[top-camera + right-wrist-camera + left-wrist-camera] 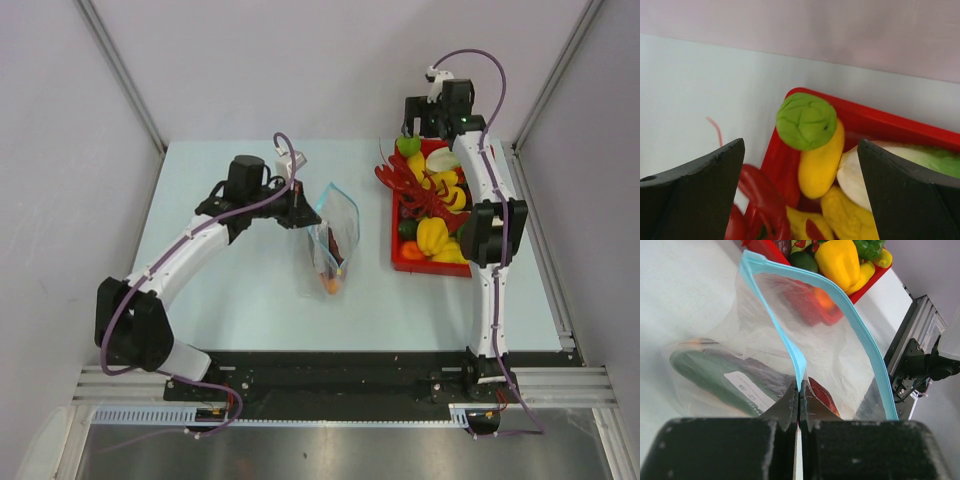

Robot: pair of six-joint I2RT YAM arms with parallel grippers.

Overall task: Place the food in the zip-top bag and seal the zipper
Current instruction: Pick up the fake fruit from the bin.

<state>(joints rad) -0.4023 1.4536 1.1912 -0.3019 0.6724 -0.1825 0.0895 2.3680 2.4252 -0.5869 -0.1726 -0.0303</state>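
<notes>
The left end effector [799,390] pinches the zipper [785,335] of the zip-top bag [333,240], which lies near the middle of the table [240,290] with a cucumber [705,375] inside; that thin strip could slip free and let the floppy mouth sag shut. The right end effector [800,155] hangs wide and empty over the far end of the red tray [396,262], above the green leafy vegetable [806,120] (round, so it may squirt from a closing grip), with a yellow piece [820,165] touching it and a red lobster toy [415,190] crowding the approach.
</notes>
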